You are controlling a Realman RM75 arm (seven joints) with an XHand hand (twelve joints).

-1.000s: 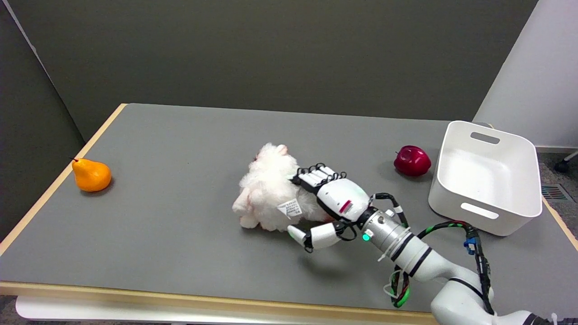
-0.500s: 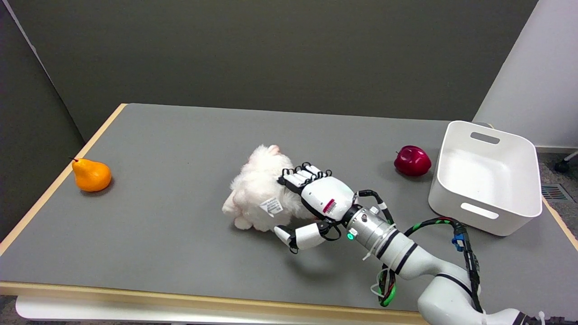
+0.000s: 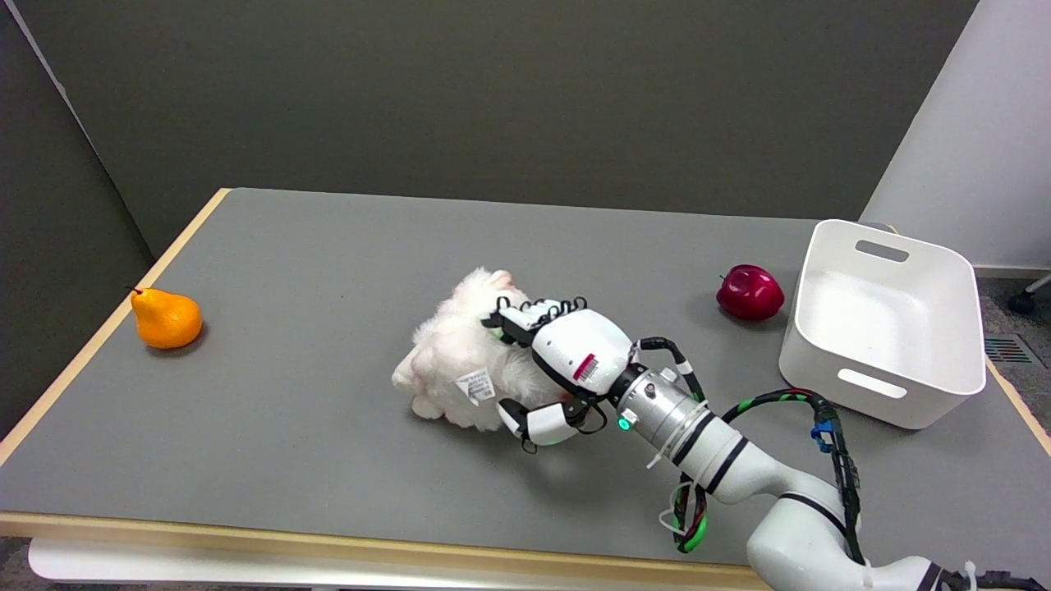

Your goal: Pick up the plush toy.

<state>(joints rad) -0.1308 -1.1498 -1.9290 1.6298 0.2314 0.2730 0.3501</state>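
Counter (image 3: pixel 328 271) is slick: w/ robot hand (image 3: pixel 558 361) curled over plush toy (image 3: pixel 456 357), thumb underneath, you risk fur-only grip slipping on lift.

The right arm (image 3: pixel 739 484) reaches in low from the lower right, wrist angled up and leftward. Its hand (image 3: pixel 558 365) lies palm-down, fingers (image 3: pixel 525 314) curled forward, thumb (image 3: pixel 534 421) tucked underneath, closed in a grasp.

We find no text we can read. The plush toy (image 3: pixel 456 357) carries a white tag (image 3: pixel 475 386) with print too small to make out, and the right hand (image 3: pixel 566 361) bears a red barcode-like sticker (image 3: pixel 585 367), likewise illegible.
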